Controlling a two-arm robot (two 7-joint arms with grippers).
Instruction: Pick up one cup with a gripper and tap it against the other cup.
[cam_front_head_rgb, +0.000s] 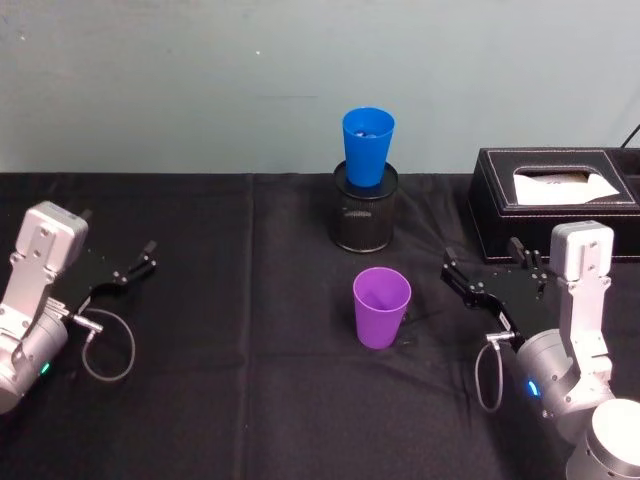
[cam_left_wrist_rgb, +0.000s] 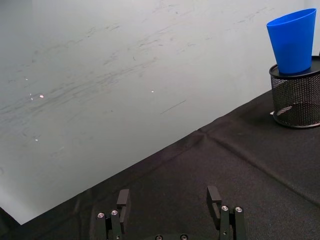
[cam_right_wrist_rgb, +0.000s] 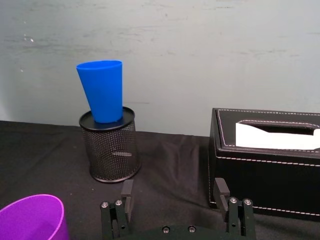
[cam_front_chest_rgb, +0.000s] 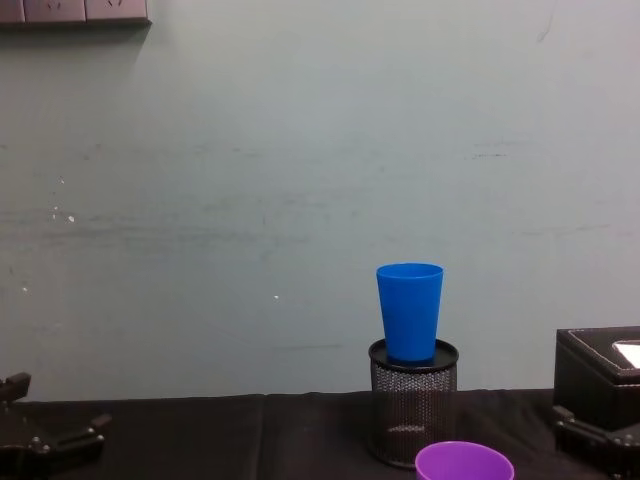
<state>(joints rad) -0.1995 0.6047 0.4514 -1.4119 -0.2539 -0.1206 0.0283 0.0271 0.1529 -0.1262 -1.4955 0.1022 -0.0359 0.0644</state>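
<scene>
1. Your head view looks down and forward over the black cloth-covered table (cam_front_head_rgb: 200, 400), taking in both arms and the pale wall behind.
2. Your chest view sits low, facing the wall, barely above the tabletop.
3. Your left wrist view looks past the open left gripper (cam_left_wrist_rgb: 170, 205) toward the far table edge, tilted.
4. Your right wrist view looks level past the open right gripper (cam_right_wrist_rgb: 175, 192).
5. All four share the bright blue tapered plastic tumbler (cam_front_head_rgb: 367, 145) standing on the upturned black wire-mesh pen holder (cam_front_head_rgb: 365, 215).

Purple cup (cam_front_chest_rgb: 464, 462) bottom-cropped, chest view.
</scene>
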